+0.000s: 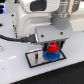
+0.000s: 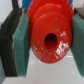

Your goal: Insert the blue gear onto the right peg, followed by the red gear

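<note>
The red gear (image 2: pixel 49 37) fills the wrist view, a toothed red disc with a dark centre hole, held between my teal fingertips (image 2: pixel 21 42). In the exterior view the red gear (image 1: pixel 51 48) sits directly over the bright blue gear (image 1: pixel 52 55), which rests on the grey black-rimmed plate (image 1: pixel 34 59) toward the exterior view's right. My gripper (image 1: pixel 51 46) hangs straight down over the plate, shut on the red gear. The right peg is hidden under the gears. I cannot tell whether the red gear touches the blue gear.
The plate lies on a white table (image 1: pixel 15 70). The arm's white body (image 1: pixel 35 17) and a black cable (image 1: pixel 15 36) hang above the scene.
</note>
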